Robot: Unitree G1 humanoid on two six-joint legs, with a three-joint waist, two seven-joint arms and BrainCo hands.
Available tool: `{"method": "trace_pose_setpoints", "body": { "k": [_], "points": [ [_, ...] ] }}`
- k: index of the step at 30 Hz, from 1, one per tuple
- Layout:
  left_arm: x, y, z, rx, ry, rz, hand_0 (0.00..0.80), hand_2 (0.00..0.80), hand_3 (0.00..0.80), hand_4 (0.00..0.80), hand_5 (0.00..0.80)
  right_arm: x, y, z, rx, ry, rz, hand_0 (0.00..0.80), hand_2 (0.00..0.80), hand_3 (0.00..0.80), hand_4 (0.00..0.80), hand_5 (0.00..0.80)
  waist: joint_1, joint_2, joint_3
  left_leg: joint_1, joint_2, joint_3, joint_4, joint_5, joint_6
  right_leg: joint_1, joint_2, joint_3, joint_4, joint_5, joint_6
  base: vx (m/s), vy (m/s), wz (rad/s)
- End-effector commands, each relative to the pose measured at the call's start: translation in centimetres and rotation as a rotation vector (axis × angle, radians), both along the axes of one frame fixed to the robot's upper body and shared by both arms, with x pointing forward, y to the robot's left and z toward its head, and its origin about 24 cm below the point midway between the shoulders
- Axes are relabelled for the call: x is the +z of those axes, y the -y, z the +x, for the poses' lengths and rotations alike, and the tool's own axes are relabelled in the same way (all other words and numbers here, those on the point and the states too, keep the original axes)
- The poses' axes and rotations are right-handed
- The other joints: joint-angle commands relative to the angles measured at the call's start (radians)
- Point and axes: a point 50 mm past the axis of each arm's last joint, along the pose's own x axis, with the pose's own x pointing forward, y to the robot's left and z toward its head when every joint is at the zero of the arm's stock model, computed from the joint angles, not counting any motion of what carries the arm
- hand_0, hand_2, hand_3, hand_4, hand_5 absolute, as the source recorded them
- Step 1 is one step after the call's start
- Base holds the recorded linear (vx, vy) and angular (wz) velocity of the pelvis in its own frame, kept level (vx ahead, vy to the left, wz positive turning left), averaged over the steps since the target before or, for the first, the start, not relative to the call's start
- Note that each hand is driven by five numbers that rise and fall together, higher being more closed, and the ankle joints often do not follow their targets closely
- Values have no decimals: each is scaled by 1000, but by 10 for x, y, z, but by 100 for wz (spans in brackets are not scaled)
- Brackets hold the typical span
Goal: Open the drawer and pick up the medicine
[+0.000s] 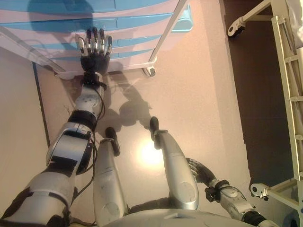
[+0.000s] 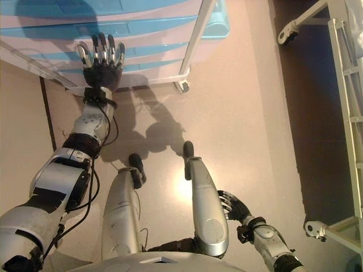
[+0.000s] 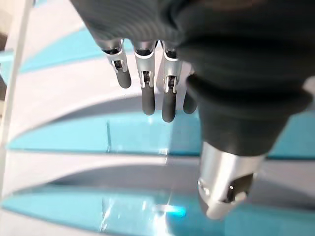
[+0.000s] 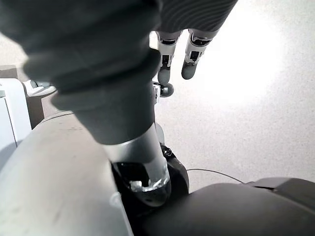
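Observation:
A wheeled drawer unit point(image 1: 132, 21) with pale blue and white drawer fronts stands ahead at the upper left; every drawer front in view looks closed. My left hand point(image 1: 94, 53) reaches out to the lower drawer fronts with its fingers straight and spread, the tips over a blue front point(image 3: 123, 135). In the left wrist view its fingers point(image 3: 147, 96) hang just off the drawer face and hold nothing. My right hand point(image 1: 198, 170) hangs low at my right side, fingers relaxed and empty point(image 4: 189, 64). No medicine shows in any view.
The unit's white corner post point(image 1: 165, 30) ends in a caster point(image 1: 149, 71) near my left hand. A white bed frame point(image 1: 289, 94) with casters point(image 1: 233, 30) stands on the right over a dark strip of floor. Beige floor lies between them.

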Motion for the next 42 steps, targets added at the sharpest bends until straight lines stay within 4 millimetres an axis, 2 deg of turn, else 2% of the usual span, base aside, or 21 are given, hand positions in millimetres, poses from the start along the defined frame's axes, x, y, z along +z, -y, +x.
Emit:
{"method": "trace_pose_setpoints", "body": {
  "k": [1, 5, 17, 25, 34, 42],
  "points": [
    [-11, -2, -5, -15, 18, 6, 0, 0, 0, 0, 0, 39, -41, 42, 64, 230, 178, 0, 0, 0, 0, 0, 22, 14, -25, 84, -49, 120, -194, -14, 64, -30, 27, -25, 57, 22, 10, 0, 0, 0],
    [-24, -10, -9, -3, 3, -22, 0, 0, 0, 0, 0, 40, -42, 44, 65, 229, 179, 0, 0, 0, 0, 0, 27, 14, -25, 79, -50, 117, -193, -15, 66, -36, 26, -27, 63, 24, 10, 0, 0, 0],
    [-28, -19, -14, 12, 41, -52, 0, 0, 0, 0, 0, 45, -41, 52, 54, 226, 185, 0, 0, 0, 0, 0, 47, 18, -25, 36, -55, 95, -159, -23, 74, -80, 25, -26, 114, 13, 6, 2, 0, 1],
    [6, -20, -9, -15, 158, -41, 0, 0, 0, 0, 0, 45, -39, 56, 43, 215, 194, 0, 0, 0, 0, 0, 53, 18, -25, 19, -54, 88, -140, -32, 80, -96, 21, -22, 124, 23, 8, 0, 0, 0],
    [58, -8, 1, -22, 250, 36, 0, 0, 0, 0, 0, 45, -39, 59, 50, 216, 209, 0, 0, 0, 0, 0, 47, 14, -25, 6, -41, 94, -130, -42, 82, -108, 18, -19, 123, 44, 14, 0, -2, 0],
    [93, 7, 3, -29, 314, 87, 0, 0, 0, 0, 0, 46, -37, 59, 62, 231, 198, 0, 0, 0, 0, 0, 32, 23, -25, 5, -46, 105, -140, -48, 83, -120, 23, -11, 114, 44, 12, -5, 20, 0]
  ]
}}
